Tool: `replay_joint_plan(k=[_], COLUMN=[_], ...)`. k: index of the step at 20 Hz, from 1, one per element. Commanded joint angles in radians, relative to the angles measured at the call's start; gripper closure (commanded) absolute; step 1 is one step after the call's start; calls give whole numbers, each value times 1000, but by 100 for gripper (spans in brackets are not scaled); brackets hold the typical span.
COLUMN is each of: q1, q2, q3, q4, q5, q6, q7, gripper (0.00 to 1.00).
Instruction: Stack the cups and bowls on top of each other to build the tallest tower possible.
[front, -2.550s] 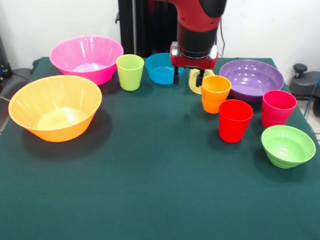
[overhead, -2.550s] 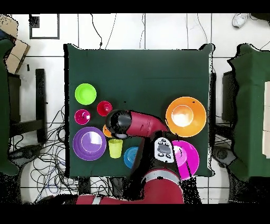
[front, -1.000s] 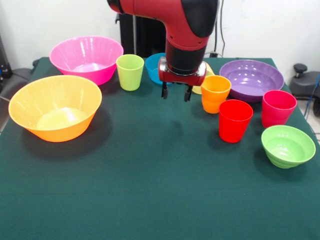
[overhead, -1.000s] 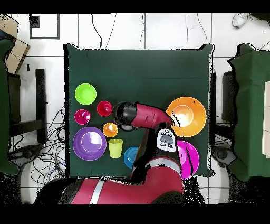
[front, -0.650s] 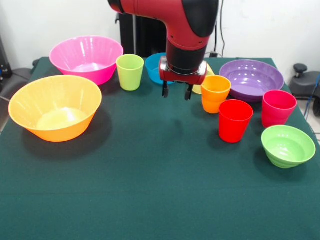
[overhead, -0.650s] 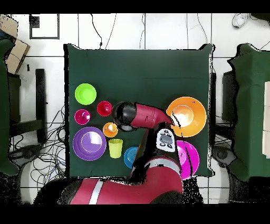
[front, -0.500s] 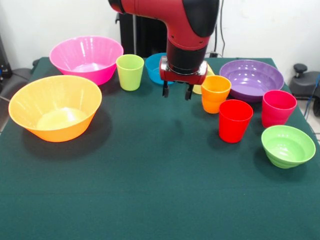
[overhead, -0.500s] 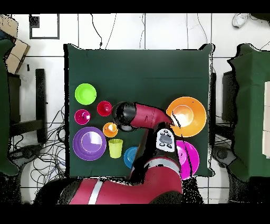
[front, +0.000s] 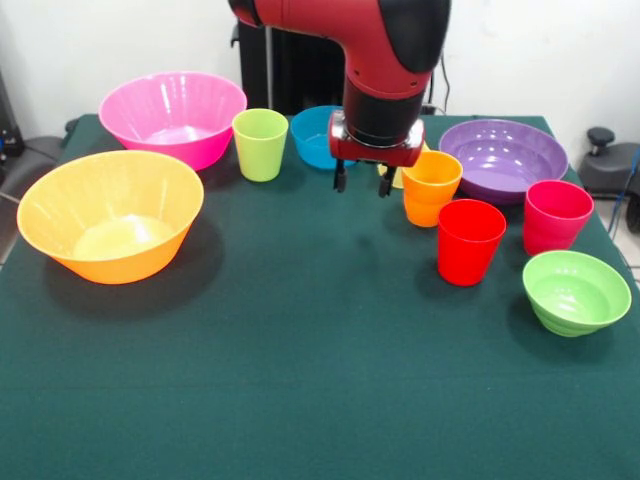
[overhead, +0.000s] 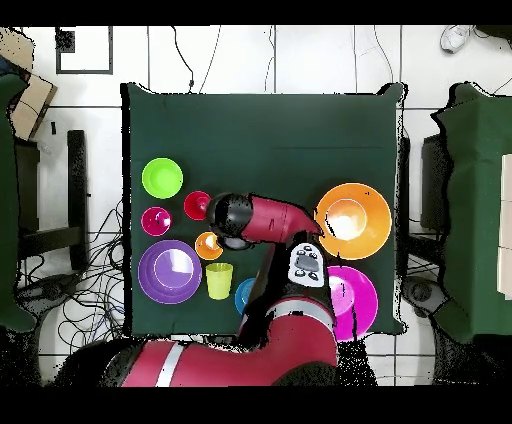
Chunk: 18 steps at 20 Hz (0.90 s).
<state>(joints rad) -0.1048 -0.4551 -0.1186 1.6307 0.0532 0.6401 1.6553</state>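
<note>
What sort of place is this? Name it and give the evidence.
Probably a robotics lab or test room, not a home. The table wears a green cloth and stands on a tiled floor strewn with loose cables. The red arm's gripper hangs over plastic cups and bowls laid out like test props.

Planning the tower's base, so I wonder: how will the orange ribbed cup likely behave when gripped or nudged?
The orange ribbed cup looks like thin plastic, so probably light and slightly flexible. Its ribs may aid grip. It narrows toward its base, so a push near the rim might tip it.
</note>
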Motion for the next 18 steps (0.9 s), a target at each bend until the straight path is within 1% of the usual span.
replay_joint_plan(k=[1, 7, 18], q1=[41, 71, 132], q2=[-2, -7, -12], q3=[54, 48, 55], q4=[-43, -39, -63], q5=[35, 54, 80], q6=[78, 86, 115], q7=[183, 211, 270], gripper=[0, 0, 0])
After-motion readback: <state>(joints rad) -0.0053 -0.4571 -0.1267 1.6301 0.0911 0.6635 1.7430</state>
